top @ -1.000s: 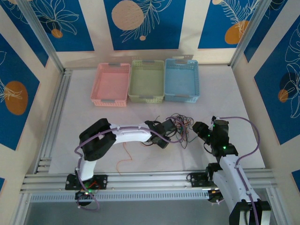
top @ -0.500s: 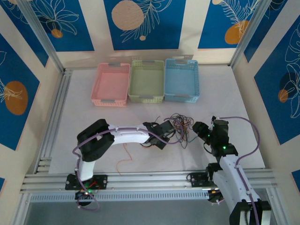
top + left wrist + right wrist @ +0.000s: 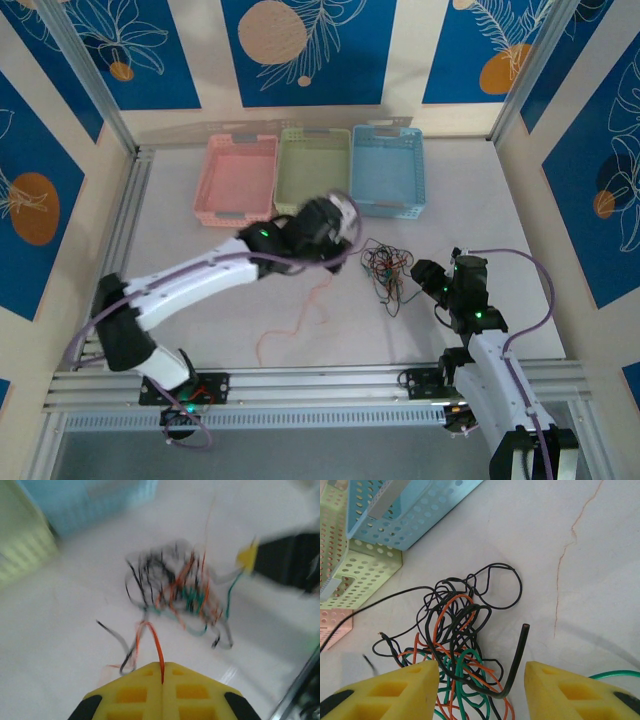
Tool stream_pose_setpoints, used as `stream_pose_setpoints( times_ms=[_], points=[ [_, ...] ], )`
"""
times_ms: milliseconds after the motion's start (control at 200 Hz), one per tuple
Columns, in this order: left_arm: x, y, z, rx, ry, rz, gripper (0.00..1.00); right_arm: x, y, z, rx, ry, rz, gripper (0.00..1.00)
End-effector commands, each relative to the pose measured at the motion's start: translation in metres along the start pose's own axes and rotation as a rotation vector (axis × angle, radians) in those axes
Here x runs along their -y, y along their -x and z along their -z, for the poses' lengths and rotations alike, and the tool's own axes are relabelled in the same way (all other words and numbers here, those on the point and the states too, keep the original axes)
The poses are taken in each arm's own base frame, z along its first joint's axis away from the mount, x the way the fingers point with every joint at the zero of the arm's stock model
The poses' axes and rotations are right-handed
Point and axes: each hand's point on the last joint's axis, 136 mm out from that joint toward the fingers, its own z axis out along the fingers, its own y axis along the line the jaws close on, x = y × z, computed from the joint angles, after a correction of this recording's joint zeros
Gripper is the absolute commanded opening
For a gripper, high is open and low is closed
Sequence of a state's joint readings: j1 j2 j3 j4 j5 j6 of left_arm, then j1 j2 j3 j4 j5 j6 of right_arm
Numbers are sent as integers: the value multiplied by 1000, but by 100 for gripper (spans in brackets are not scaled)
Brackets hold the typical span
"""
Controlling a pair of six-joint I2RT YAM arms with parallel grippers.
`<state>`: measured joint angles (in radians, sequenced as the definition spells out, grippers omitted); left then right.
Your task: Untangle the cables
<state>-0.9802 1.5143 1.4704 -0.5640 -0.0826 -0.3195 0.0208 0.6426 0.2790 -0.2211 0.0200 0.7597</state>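
Observation:
The cables form a knot (image 3: 386, 268) of thin black, orange and green wires at the table's middle right; the same knot (image 3: 455, 640) lies just ahead of my right gripper. My left gripper (image 3: 338, 222) is raised near the green basket, left of the knot. It is shut (image 3: 162, 672) on one orange wire (image 3: 156, 645), and that orange wire (image 3: 262, 345) trails down to the table at front left. My right gripper (image 3: 430, 276) sits right of the knot and is open (image 3: 481, 682), with a thicker black wire end (image 3: 522, 645) between its fingers, untouched.
A pink basket (image 3: 238, 180), a green basket (image 3: 313, 172) and a blue basket (image 3: 388, 170) stand in a row at the back. A metal rail (image 3: 300, 385) runs along the near edge. A green wire (image 3: 615, 672) curls at the right.
My left arm has swung up and back from beside the knot towards the baskets, drawing an orange wire out with it. The right arm has stayed still.

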Motion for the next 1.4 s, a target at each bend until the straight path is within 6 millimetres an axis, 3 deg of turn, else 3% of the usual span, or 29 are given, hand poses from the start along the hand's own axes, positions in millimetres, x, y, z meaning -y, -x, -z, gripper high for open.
stream_pose_setpoints(
  times_ms=[0,140,245,370,515,705,815,885,1060,1190,1260,1395],
  points=[
    [-1,61,80,152,-52,-34,0,-1,1,0,10,2,9,49],
    [8,127,171,385,-97,-81,0,-1,0,0,10,-1,10,49],
    [8,162,225,527,-99,-100,0,-1,0,-1,9,-2,12,49],
    [12,184,266,646,-116,-116,0,-1,0,-1,9,-4,13,49],
    [16,193,287,712,-143,-123,0,0,0,-3,1,-12,11,49],
    [15,191,272,671,-160,-119,0,-6,0,-2,-8,10,24,49],
    [11,185,253,619,-161,-103,0,-31,6,11,0,102,64,52],
    [8,180,239,580,-174,-89,0,-55,15,28,32,184,107,55],
    [4,163,200,485,-229,-58,0,-139,28,88,81,496,319,71],
    [5,146,176,424,-280,-52,0,-196,15,130,43,783,456,81],
    [5,137,166,398,-307,-44,0,-217,6,146,44,875,537,90],
    [10,126,155,369,-373,-12,0,-255,-19,169,83,1030,777,97]
  ],
)
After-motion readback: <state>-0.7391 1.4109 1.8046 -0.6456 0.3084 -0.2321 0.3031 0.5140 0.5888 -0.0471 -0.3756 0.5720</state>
